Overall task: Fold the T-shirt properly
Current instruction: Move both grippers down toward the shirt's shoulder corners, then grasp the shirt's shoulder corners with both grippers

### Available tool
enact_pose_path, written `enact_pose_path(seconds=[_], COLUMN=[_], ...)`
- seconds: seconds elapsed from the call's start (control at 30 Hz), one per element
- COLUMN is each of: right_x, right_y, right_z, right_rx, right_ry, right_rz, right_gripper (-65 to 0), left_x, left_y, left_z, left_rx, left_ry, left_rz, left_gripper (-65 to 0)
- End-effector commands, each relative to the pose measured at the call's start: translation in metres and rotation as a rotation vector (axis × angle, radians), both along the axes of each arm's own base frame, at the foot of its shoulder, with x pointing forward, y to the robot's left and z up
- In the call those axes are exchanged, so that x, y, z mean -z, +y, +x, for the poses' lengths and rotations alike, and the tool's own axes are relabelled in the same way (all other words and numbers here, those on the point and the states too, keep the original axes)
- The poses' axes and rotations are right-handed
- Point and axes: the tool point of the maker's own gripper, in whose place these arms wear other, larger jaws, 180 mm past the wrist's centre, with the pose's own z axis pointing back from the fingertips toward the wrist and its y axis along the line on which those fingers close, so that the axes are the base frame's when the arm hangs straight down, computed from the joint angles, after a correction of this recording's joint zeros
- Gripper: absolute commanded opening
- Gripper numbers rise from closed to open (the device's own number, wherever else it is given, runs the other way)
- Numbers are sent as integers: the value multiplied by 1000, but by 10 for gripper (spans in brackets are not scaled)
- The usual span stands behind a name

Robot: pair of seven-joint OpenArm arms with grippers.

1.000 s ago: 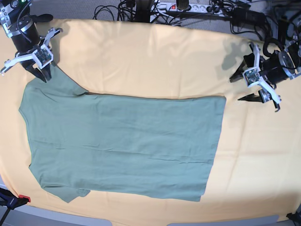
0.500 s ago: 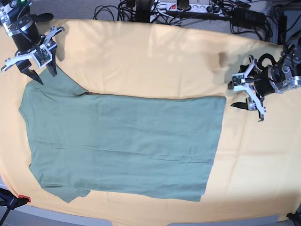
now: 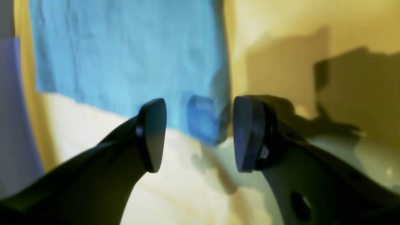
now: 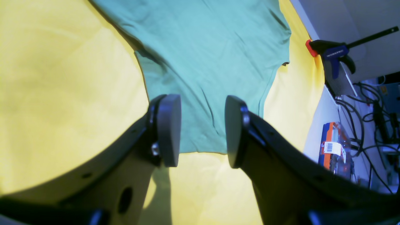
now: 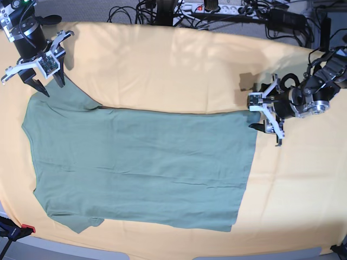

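So the big yellow-orange cloth covers the table, and the T-shirt lies flat on it, sleeves toward the right arm's side. The left gripper sits right at the hem corner, jaws apart, holding nothing. The right gripper hovers at the sleeve, also parted and empty.

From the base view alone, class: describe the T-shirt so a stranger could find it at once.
Start with the big yellow-orange cloth that covers the table. Flat in its middle lies the T-shirt, sleeves toward the view's left and straight hem toward the right. It is plain sage green and the only garment there; the open right gripper and left gripper stand at two corners.
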Motion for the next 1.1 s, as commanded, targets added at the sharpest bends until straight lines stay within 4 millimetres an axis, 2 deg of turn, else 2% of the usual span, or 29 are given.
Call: enact_pose_path(seconds=[0.0,0.1,0.23,0.37,0.4,0.47,0.5,0.67,0.77,0.9,1.07], right_x=[-9,-9,-9,-9,-9,-9,-7,16,25,26,44], right_y=[2,2,2,2,2,2,1,-5,-21,-48,-67], right_z=[2,2,2,2,2,2,2,0,9,33,44], right_rx=[-15,-15,-15,-15,-15,-16,-14,-67,-62,0,16], right_ry=[-32,-30,-30,-30,-30,-30,-26,16,17,-19,55], right_rz=[0,0,0,1,1,1,1,0,-36,-71,-52], right_gripper=[-393,-393,-393,-393,-393,-393,-389,-209,-220,-288,-293], left_x=[-11,-5,-2,-1,-1,-3,-3,-4,-6,-6,-6], left_y=[4,2,5,6,5,3,3,2,-1,-3,-4], left_z=[11,13,27,39,38,38,38,38,38,37,36], left_rx=[-5,-10,-50,-71,-60,-53,-52,-55,-69,-75,-85], left_ry=[-32,-16,-34,-27,-17,-17,-18,-25,-10,-2,9], left_rz=[-1,-4,-12,-22,-24,-29,-30,-35,-68,-82,-96], left_gripper=[-308,-312,-406,-414,-443,-594,-650,-650,-650,-650,-650])
